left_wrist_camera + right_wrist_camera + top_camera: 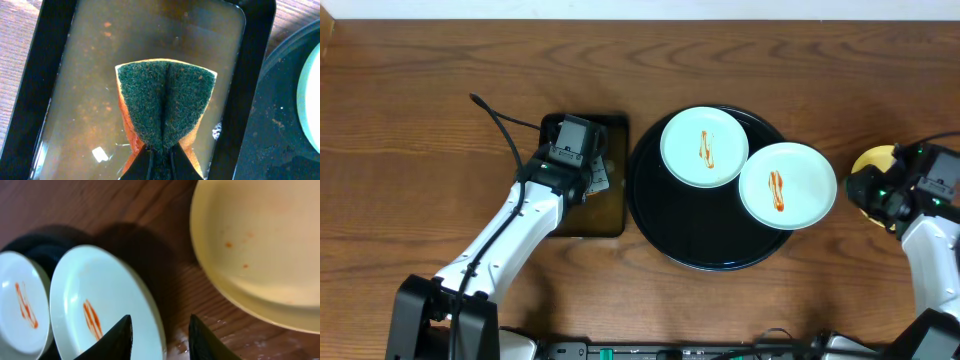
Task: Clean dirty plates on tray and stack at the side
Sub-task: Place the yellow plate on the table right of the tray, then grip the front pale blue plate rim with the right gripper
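Left tool (160, 159) pinches the sponge (165, 100) in the pan (30, 90); lifted out sopping, it could drip brown water on the counter (420, 80). Right tool (159, 330) gapes empty.

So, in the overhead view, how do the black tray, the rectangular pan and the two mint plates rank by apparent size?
1. the black tray, clearly the largest.
2. the rectangular pan, although partly covered.
3. the left mint plate and the right mint plate: almost alike, so not ranked.
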Motion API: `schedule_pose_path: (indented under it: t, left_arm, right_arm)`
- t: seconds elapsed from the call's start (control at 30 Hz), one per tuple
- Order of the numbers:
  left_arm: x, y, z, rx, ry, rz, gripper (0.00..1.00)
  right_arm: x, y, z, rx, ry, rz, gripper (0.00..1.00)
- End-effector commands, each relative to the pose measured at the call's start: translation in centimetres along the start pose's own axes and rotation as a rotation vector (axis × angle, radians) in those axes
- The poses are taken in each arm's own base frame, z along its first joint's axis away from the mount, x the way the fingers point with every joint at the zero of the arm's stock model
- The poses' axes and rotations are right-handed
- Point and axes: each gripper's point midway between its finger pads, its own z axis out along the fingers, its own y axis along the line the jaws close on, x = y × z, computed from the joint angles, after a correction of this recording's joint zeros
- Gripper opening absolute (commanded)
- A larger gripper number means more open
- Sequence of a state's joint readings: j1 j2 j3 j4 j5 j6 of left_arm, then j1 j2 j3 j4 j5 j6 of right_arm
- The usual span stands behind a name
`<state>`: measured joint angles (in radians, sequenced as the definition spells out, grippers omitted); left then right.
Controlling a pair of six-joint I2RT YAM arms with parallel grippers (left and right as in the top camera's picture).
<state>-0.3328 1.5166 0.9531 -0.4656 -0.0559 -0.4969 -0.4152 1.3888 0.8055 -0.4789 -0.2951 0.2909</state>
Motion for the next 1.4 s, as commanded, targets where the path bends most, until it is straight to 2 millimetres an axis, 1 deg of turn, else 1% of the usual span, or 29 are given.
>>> schedule_pose_path:
  t: [0.0,0.13,0.23,0.3,0.37,0.4,0.47,0.5,0.57,0.67,0.77,0.83,0.87,0.93,0.97,1.0,1.03,1.13,1.17,1.27,1.37]
  left_arm:
    - [-0.5,0.1,-0.3,-0.009,-0.018,0.003,0.08]
    - [-0.5,0.1,-0.3,-0.009,-0.017,0.003,0.08]
    - [-0.5,0.1,-0.3,-0.009,-0.018,0.003,0.08]
    - [-0.5,0.1,-0.3,-0.009,-0.017,0.003,0.08]
    - [-0.5,0.1,-0.3,-0.009,-0.017,0.003,0.08]
    - [-0.5,0.1,-0.3,-0.008,-0.017,0.003,0.08]
    - [-0.5,0.1,-0.3,-0.008,-0.017,0.003,0.08]
    - [-0.5,0.1,-0.3,-0.009,-0.017,0.003,0.08]
    - [-0.5,0.1,-0.3,-0.009,-0.017,0.003,0.08]
    - [-0.5,0.1,-0.3,-0.009,-0.017,0.003,0.08]
    - [-0.5,0.1,-0.3,-0.008,-0.017,0.003,0.08]
    - [-0.4,-0.1,-0.3,0.004,-0.011,0.003,0.08]
    - [-0.2,-0.4,-0.3,0.023,-0.002,0.003,0.08]
    - [-0.1,-1.1,-0.3,0.057,0.007,0.005,0.07]
    - [0.0,-1.5,-0.3,0.079,0.013,0.016,0.08]
    - [0.1,-2.4,-0.4,0.127,0.023,0.046,0.07]
    - [0.2,-3.1,-0.5,0.17,0.032,0.076,0.08]
    - [0.8,-5.9,-1.3,0.326,0.06,0.161,0.07]
    - [1.3,-7.3,-1.7,0.393,0.069,0.202,0.07]
    - [2.9,-10.3,-2.9,0.512,0.1,0.265,0.08]
    - [5.1,-12.5,-3.5,0.546,0.131,0.322,0.08]
  right_arm:
    - [2.6,0.0,1.3,-0.011,0.077,-0.039,0.33]
    - [4.3,-0.5,2.6,-0.005,0.136,-0.028,0.33]
    - [4.8,-0.4,3.5,-0.027,0.161,-0.062,0.3]
    - [4.6,0.3,3.9,-0.073,0.161,-0.073,0.24]
    - [4.5,0.9,3.9,-0.105,0.155,-0.08,0.15]
    - [4.4,1.0,3.9,-0.115,0.154,-0.081,0.09]
    - [4.5,1.2,3.8,-0.126,0.159,-0.09,0.03]
    - [4.8,1.4,3.8,-0.14,0.17,-0.1,0.01]
    - [5.2,1.4,3.5,-0.138,0.187,-0.094,0.01]
    - [5.0,1.6,2.6,-0.138,0.17,-0.1,0.01]
    - [4.5,2.5,1.1,-0.153,0.128,-0.123,0.01]
    - [5.0,3.5,0.3,-0.167,0.13,-0.152,0.01]
    - [5.7,4.3,0.2,-0.175,0.15,-0.175,0.01]
    - [8.4,6.1,0.5,-0.19,0.233,-0.242,0.01]
    - [9.1,6.5,0.6,-0.189,0.25,-0.264,0.01]
    - [10.0,6.9,0.8,-0.171,0.273,-0.302,0.01]
    - [10.4,7.0,1.0,-0.16,0.284,-0.32,0.01]
    - [12.6,7.6,1.4,-0.14,0.351,-0.359,0.01]
    - [13.8,7.6,1.6,-0.129,0.393,-0.361,0.01]
    - [15.1,7.9,2.1,-0.122,0.439,-0.376,0.01]
    - [15.9,7.9,2.7,-0.111,0.465,-0.384,0.01]
